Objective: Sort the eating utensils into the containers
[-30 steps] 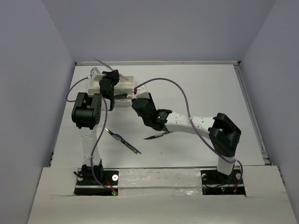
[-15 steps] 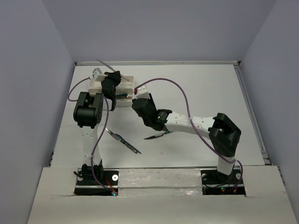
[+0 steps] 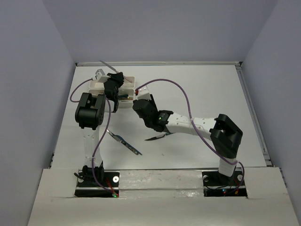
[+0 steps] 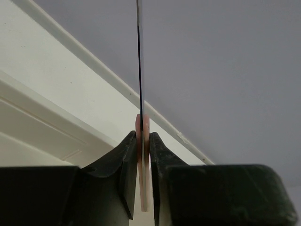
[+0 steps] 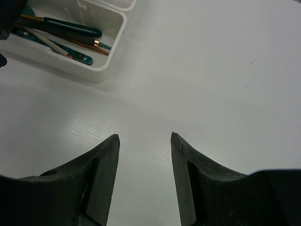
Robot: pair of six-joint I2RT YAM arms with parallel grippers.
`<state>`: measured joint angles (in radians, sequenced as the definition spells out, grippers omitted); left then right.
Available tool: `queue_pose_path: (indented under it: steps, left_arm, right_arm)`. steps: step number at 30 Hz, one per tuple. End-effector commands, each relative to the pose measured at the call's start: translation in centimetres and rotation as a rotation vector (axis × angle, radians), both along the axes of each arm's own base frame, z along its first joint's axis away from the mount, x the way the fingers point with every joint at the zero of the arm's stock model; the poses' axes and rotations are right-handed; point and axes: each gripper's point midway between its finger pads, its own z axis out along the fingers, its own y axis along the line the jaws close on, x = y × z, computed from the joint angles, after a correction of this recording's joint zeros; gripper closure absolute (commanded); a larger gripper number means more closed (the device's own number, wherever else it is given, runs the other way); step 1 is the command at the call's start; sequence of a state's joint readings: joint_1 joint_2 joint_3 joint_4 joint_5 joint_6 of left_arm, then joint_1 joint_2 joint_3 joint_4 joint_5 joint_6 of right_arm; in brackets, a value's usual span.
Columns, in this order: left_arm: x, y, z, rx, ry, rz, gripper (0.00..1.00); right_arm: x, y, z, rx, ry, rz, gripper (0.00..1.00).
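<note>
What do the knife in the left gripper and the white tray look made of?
The knife: thin, reflective blade, likely polished metal; pale pink matte handle, probably plastic. The tray: smooth white moulded walls with rounded corners, apparently glossy plastic.

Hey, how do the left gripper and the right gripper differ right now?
The left gripper is shut on a knife; the right gripper is open and empty. The left gripper is over the white trays; the right gripper hangs over the table beside them. Both have dark fingers.
</note>
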<state>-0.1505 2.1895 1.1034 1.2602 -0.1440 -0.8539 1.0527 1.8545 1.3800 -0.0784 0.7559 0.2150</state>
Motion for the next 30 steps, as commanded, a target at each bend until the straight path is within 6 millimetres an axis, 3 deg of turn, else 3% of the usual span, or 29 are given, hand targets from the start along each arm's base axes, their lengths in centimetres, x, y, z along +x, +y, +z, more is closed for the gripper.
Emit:
queue_pose_path:
  steps: [1, 4, 10, 21, 23, 30]
  left_arm:
    - [-1.0, 1.1, 8.2, -0.041, -0.291, 0.053, 0.73]
    - [-1.1, 1.4, 8.1, -0.029, -0.284, 0.063, 0.63]
    - [-1.2, 1.3, 7.7, -0.040, -0.264, 0.057, 0.58]
    - [-2.0, 2.6, 8.7, -0.028, -0.215, 0.110, 0.58]
    - [-2.0, 2.7, 8.0, -0.017, -0.172, 0.118, 0.58]
    - [-2.8, 3.7, 9.1, 0.003, -0.168, 0.140, 0.57]
  right_arm:
    - [0.5, -0.2, 1.9, 0.055, -0.030, -0.036, 0.46]
    - [0.4, -0.4, 2.0, 0.055, -0.028, -0.037, 0.46]
    - [0.2, -0.6, 2.2, 0.064, -0.028, -0.042, 0.46]
    - [0.1, -0.7, 2.4, 0.075, -0.023, -0.040, 0.46]
    - [0.0, -0.8, 2.7, 0.084, -0.026, -0.042, 0.46]
    - [-0.5, -1.2, 3.1, 0.110, -0.018, -0.039, 0.46]
